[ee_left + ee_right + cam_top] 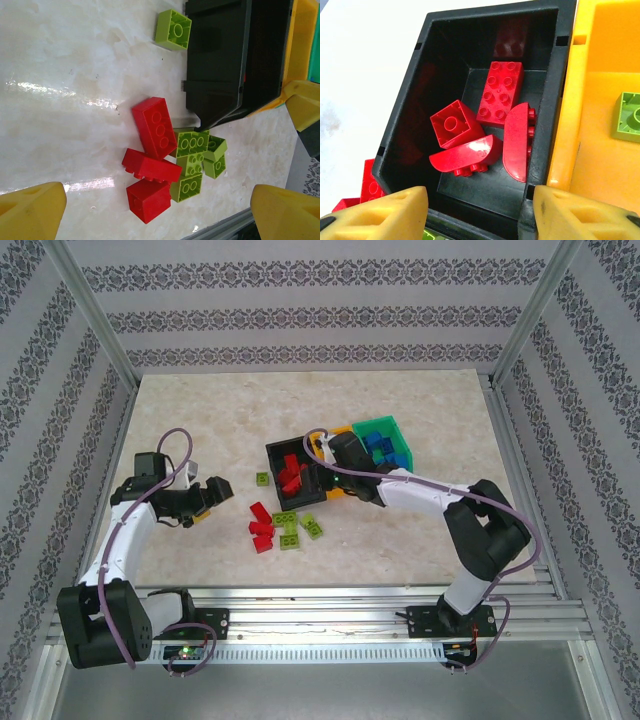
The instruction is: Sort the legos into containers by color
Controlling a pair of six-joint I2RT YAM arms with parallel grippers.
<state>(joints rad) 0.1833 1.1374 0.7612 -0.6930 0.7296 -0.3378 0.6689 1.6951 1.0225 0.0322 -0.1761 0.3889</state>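
Note:
Three red legos (156, 127) and several lime green legos (192, 145) lie bunched on the table in front of my left gripper (160, 220), which is open and empty. From above, that pile (275, 527) sits just right of the left gripper (220, 490). One green lego (173, 30) lies alone beside the black bin (225, 60). My right gripper (480, 215) hovers open and empty over the black bin (405, 100), which holds several red legos (501, 92). The orange-yellow bin (600, 75) holds a green lego (630, 117). The teal-green bin (392, 427) holds blue legos (378, 445).
The three joined bins stand mid-table, the right arm (430, 490) reaching over the orange-yellow one. A metal rail (330, 605) runs along the table's near edge, close to the pile. Open marble surface (200, 410) lies to the left and behind.

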